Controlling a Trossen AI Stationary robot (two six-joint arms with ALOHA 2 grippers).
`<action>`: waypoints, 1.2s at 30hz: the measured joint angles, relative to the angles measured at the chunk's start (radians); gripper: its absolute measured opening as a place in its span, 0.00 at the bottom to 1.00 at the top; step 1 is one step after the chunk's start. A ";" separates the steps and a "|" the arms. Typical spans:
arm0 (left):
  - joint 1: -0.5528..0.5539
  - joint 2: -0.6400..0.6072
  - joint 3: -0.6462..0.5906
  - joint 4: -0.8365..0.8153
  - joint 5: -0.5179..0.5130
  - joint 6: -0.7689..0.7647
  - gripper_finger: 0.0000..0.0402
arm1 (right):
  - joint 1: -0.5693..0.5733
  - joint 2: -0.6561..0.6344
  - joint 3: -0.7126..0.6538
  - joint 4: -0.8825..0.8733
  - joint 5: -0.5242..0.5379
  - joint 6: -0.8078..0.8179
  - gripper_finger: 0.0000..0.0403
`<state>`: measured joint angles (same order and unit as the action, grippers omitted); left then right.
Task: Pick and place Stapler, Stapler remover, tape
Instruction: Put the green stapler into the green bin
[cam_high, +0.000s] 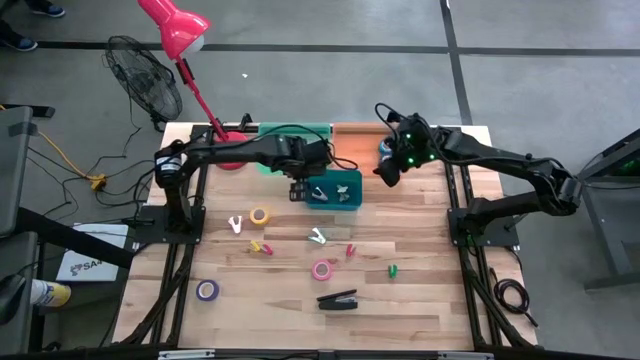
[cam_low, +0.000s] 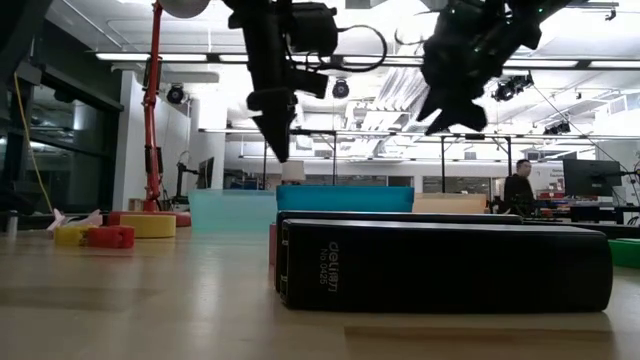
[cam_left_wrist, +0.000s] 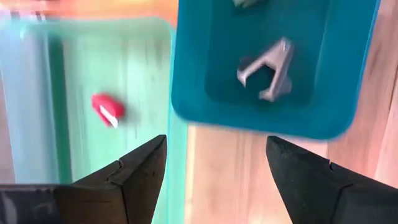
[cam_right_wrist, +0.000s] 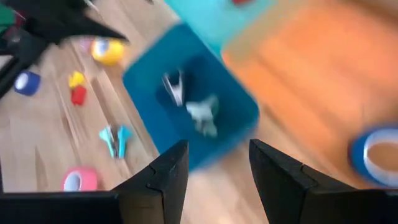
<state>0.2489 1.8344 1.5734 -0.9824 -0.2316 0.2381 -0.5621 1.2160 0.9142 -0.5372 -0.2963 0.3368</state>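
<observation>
The left pincer (cam_high: 300, 190) hangs at the left edge of the blue bin (cam_high: 352, 202) at the back of the wooden counter (cam_high: 430, 300), its two dark fingers (cam_left_wrist: 134, 177) spread apart with nothing between them. In the left wrist view a grey staple remover (cam_left_wrist: 268, 71) lies inside that blue bin, and a small red item (cam_left_wrist: 107, 109), too blurred to name with confidence, sits in the green tray (cam_high: 300, 130) beside it. The right pincer (cam_high: 385, 170) hovers above the orange tray (cam_high: 355, 135) at the back, just right of the blue bin; its fingers (cam_right_wrist: 165, 177) stand parted and empty. A blue tape roll (cam_right_wrist: 373, 155) lies on the orange tray near it.

The stapler (cam_high: 338, 299), long and black, lies flat on the counter toward the front, well apart from both pincers. A pink tape roll (cam_high: 322, 269) sits just behind it, a yellow tape roll (cam_high: 259, 216) farther back to the left, and a purple tape roll (cam_high: 207, 290) near the front left. A pale staple remover (cam_high: 236, 225) stands beside the yellow roll, and another light one (cam_high: 318, 237) lies near the middle. Small red and yellow pieces (cam_high: 260, 246) rest below the yellow roll, a small red piece (cam_high: 350, 250) lies right of centre, and a small green piece (cam_high: 393, 270) lies farther right. A red desk lamp (cam_high: 175, 25) rises from the counter's back left corner.
</observation>
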 joint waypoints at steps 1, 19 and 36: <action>0.000 -0.003 0.000 -0.012 -0.011 -0.001 0.67 | 0.000 0.000 0.000 -0.031 -0.001 0.023 0.40; 0.000 -0.154 -0.037 -0.135 -0.066 -0.097 0.67 | 0.274 0.000 0.000 -0.359 0.159 0.504 0.40; -0.001 -0.580 -0.534 0.136 0.045 -0.244 0.67 | 0.760 0.000 -0.031 -0.370 0.369 1.185 0.40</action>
<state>0.2481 1.2546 1.0397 -0.8463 -0.1867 -0.0064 0.1977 1.2163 0.8834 -0.9074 0.0731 1.5218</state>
